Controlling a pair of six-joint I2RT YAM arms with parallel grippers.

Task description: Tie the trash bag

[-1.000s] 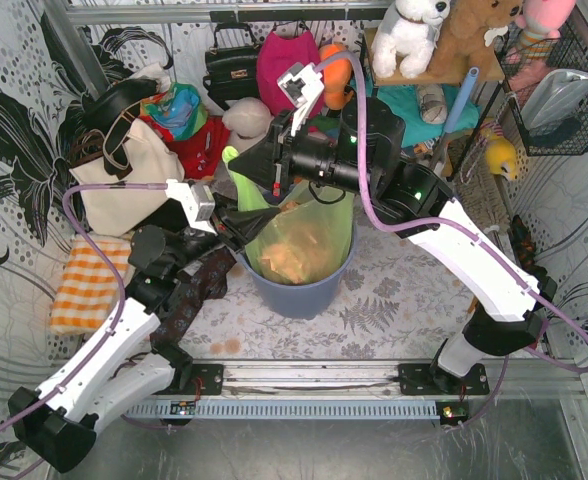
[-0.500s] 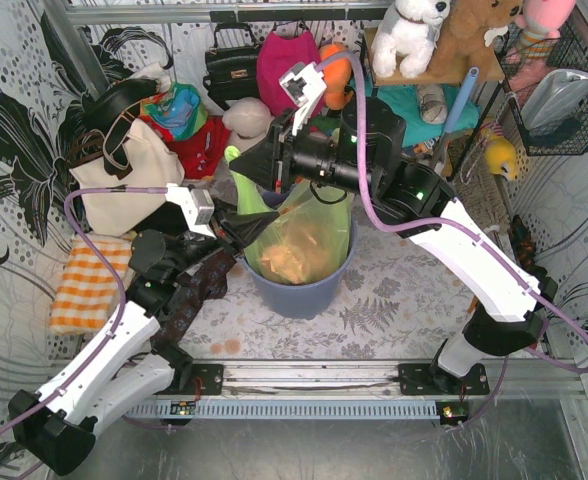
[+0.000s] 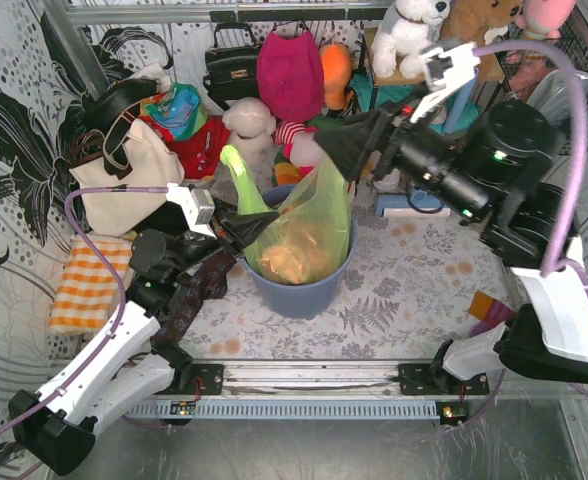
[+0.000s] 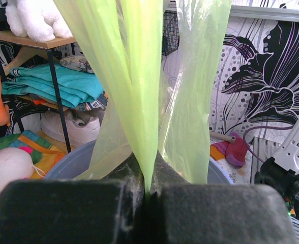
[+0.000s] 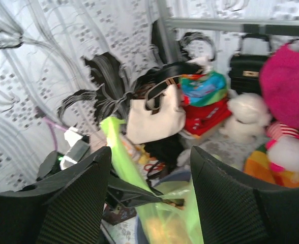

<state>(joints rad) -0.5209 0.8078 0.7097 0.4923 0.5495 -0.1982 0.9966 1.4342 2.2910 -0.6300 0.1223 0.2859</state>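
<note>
Left claw (image 4: 147, 180) pinching trash bag (image 4: 139, 76) edge, right claw (image 5: 149, 162) parted nearby

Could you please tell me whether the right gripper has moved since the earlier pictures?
Yes. The right gripper has swung rightward, from above the bin's left side to its right side, and opened.

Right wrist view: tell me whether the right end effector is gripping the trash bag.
No, the right end effector stands wide open with nothing clamped between its fingers; the trash bag lies beyond.

Trash bag (image 4: 139, 76) top beyond left-wrist frame edge
</note>
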